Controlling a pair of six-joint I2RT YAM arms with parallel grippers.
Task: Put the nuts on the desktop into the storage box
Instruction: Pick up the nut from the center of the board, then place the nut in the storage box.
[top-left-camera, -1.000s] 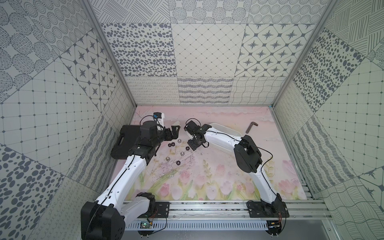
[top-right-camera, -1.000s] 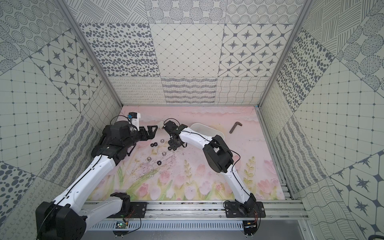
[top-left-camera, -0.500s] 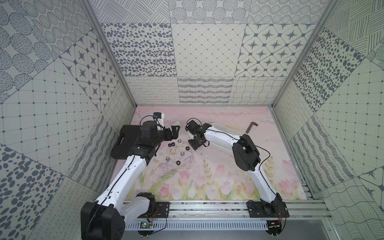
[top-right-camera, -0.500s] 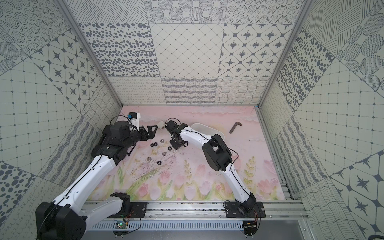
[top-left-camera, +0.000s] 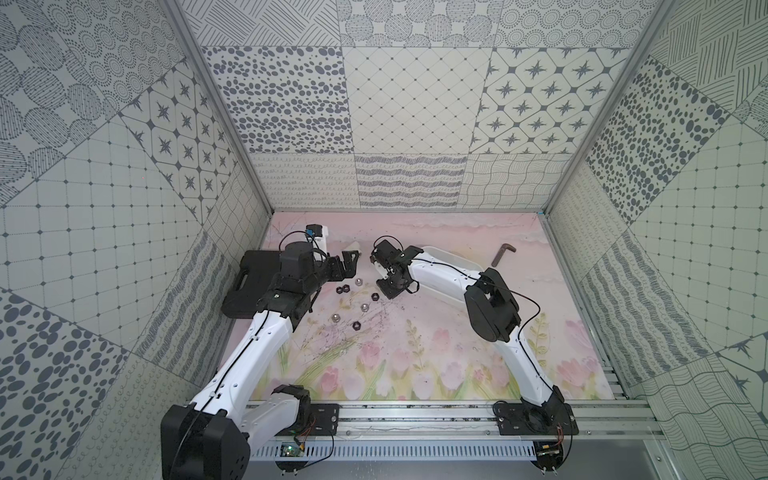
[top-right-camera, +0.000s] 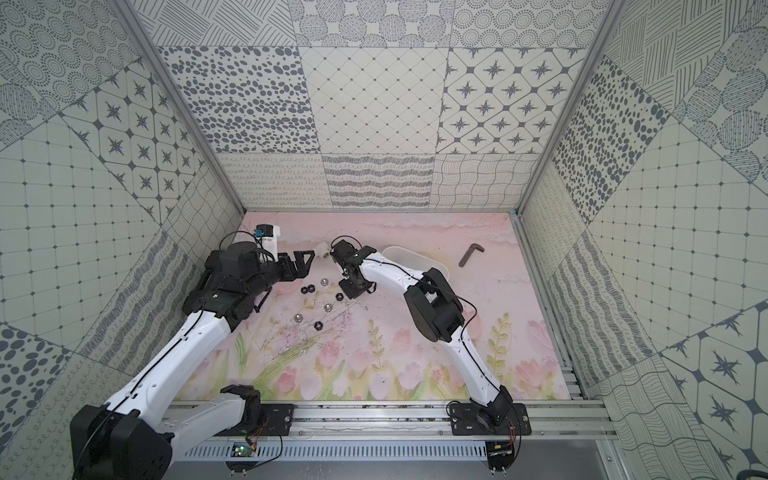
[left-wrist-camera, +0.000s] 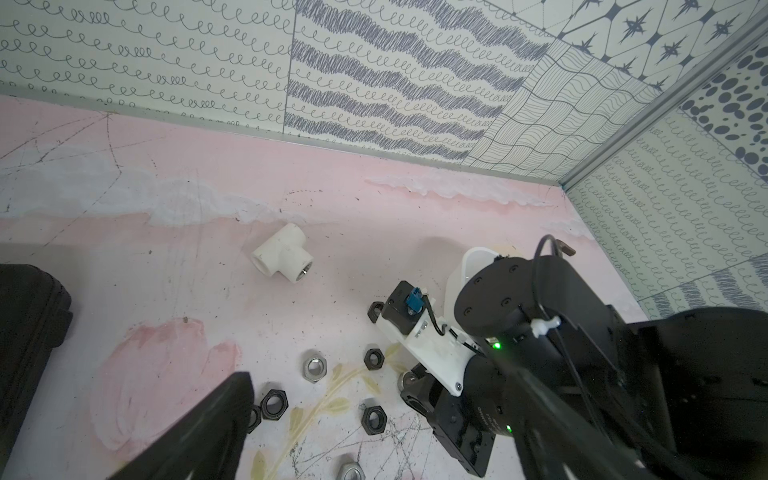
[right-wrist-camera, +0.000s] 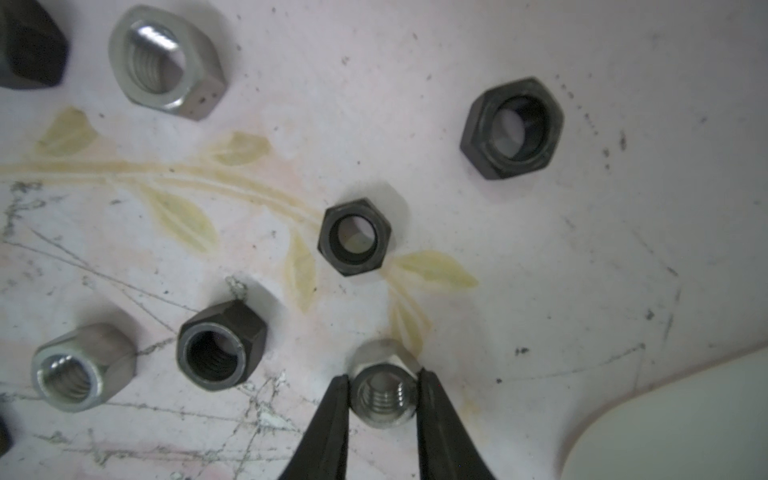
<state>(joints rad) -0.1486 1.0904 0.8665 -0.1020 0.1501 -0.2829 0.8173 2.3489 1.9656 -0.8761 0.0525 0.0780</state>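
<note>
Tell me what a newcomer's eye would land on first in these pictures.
The right claw pinches a silver nut between its tips, down at the pink desktop. Loose nuts, black and silver, lie scattered between the two arms, with the white storage box partly hidden behind the right arm. Busy grey-patterned walls enclose it all.

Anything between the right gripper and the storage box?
No. In the right wrist view only bare desktop separates the right gripper, shut on a silver nut, from the storage box.
</note>
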